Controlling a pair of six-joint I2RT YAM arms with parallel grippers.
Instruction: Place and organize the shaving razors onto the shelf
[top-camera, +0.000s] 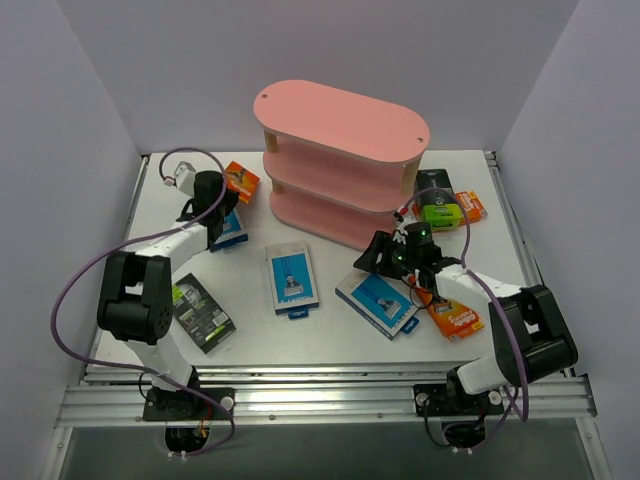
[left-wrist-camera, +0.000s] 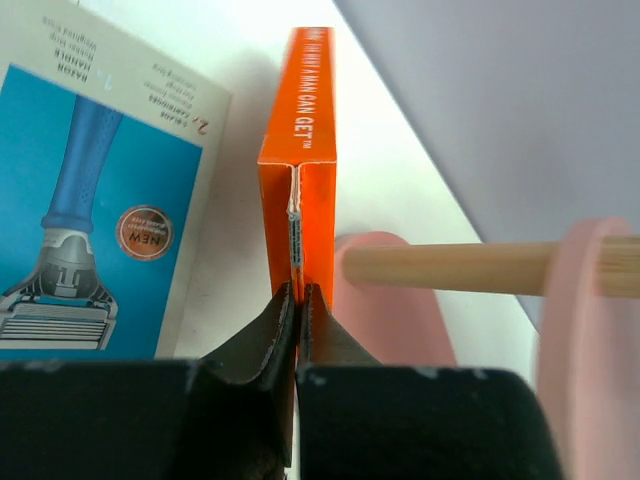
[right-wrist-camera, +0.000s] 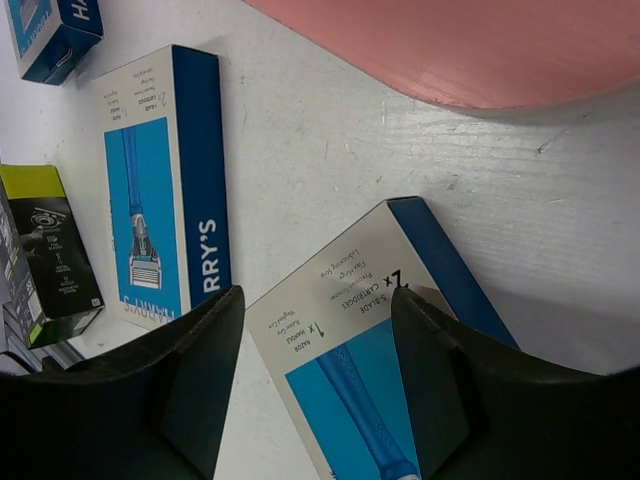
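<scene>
Left end effector (left-wrist-camera: 298, 292) pressed together on the thin glued end seam of a bright orange cardboard razor pack (left-wrist-camera: 300, 170), which is held on edge near the far left corner of the white counter (top-camera: 340, 335); whether the pack is clear of the counter cannot be told. A blue-and-white cardboard razor pack (left-wrist-camera: 90, 200) is seen just beside it. The pink three-tier shelf with oval boards (top-camera: 340, 115) and one of its pale wooden posts (left-wrist-camera: 450, 267) are seen on the other side. The right end effector (right-wrist-camera: 318, 300) is shown spread and holding nothing, above the corner of a second blue-and-white razor pack (right-wrist-camera: 360, 400) that lies flat between the shelf and the near edge of the counter.

The main hazard is judged to be the grip itself. Only the seam is pinched, so the flap may be peeled open or torn. The orange pack may also be swung about the pinch and dropped during transfer. A tilted pack may be caught against a board edge or the post and knocked loose. The neighbouring pack may be dragged if it is brushed. On the right, the second pack may be pushed rather than gripped if the fingers are lowered onto its corner
</scene>
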